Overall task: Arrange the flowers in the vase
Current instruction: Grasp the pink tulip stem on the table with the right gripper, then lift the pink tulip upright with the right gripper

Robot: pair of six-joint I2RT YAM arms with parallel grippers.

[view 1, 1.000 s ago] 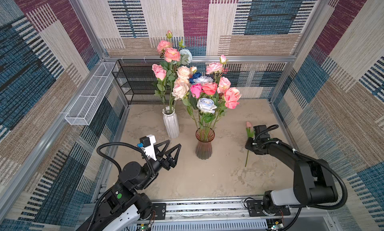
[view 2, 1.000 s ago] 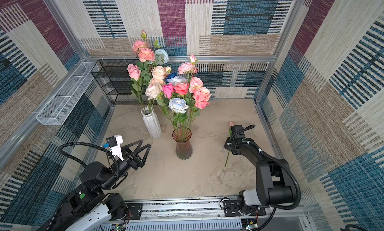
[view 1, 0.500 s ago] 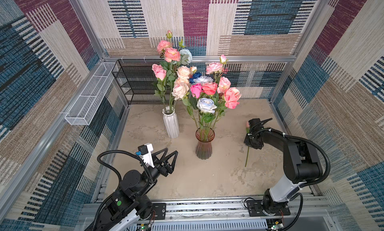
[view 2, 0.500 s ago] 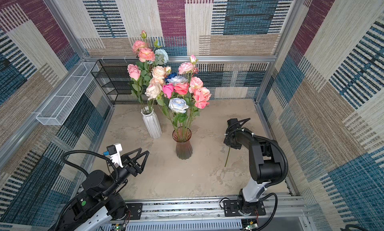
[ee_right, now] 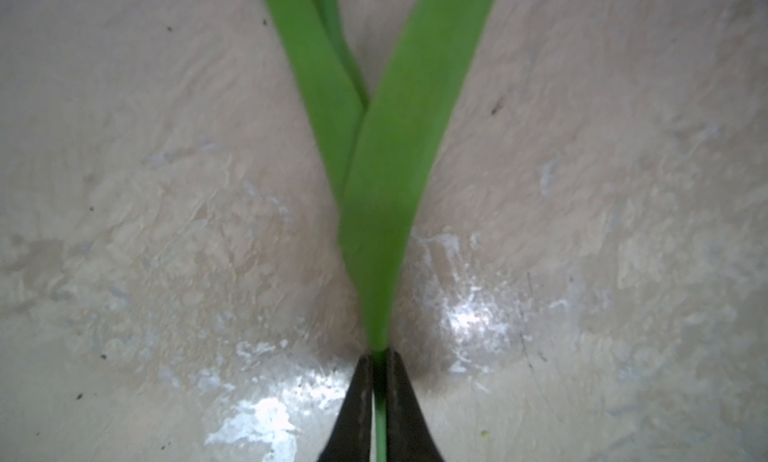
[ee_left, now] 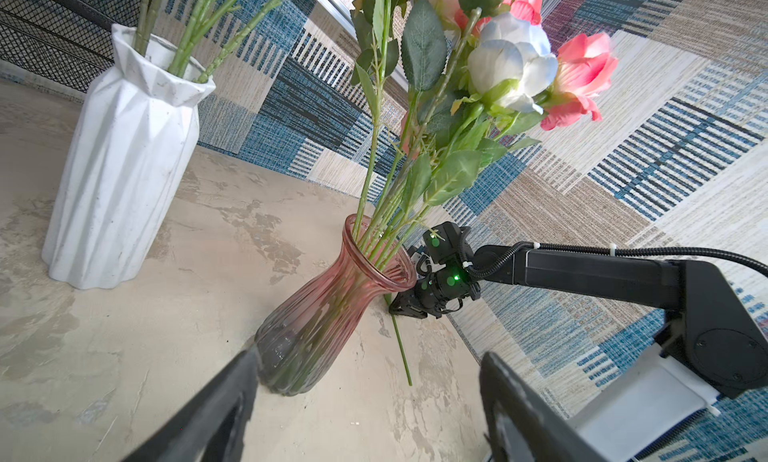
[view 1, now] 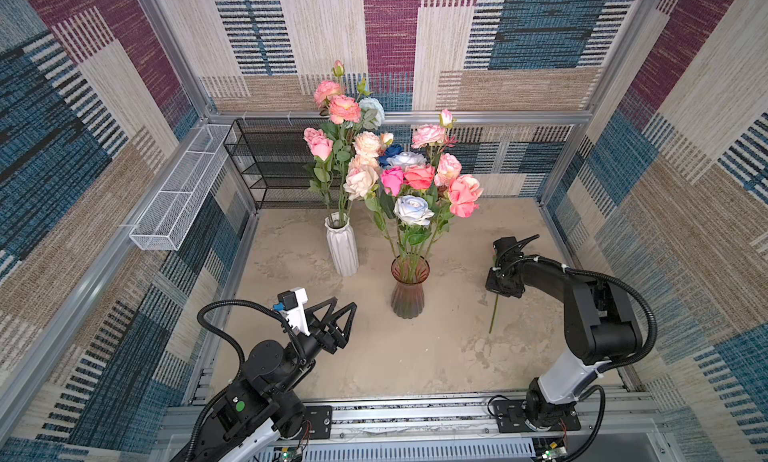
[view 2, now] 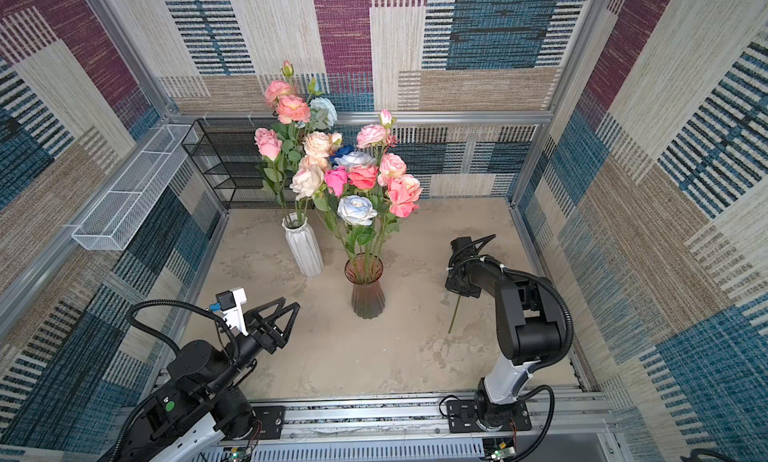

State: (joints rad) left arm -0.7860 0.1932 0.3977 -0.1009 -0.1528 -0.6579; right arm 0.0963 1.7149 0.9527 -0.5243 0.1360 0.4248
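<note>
Left gripper [view 1: 344, 302] raised and spread wide; right gripper [ee_right: 379, 358] low, arm outstretched, pinched on flower stem [view 1: 493, 314]

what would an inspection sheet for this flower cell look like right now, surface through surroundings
surface: beige mottled tabletop, dry, no spills seen
job's things: roses stand in the pink glass vase and the white ribbed vase; one loose flower stem is down on the tabletop at right
clutter: nothing seen
grippers: left gripper open, holding nothing, short of the pink glass vase; right gripper shut on the loose flower stem, low over the tabletop
cables: black corrugated cables loop off both arms, apart from the vases
surroundings: white mesh basket on the left rail, black mesh rack at the back, patterned walls
</note>
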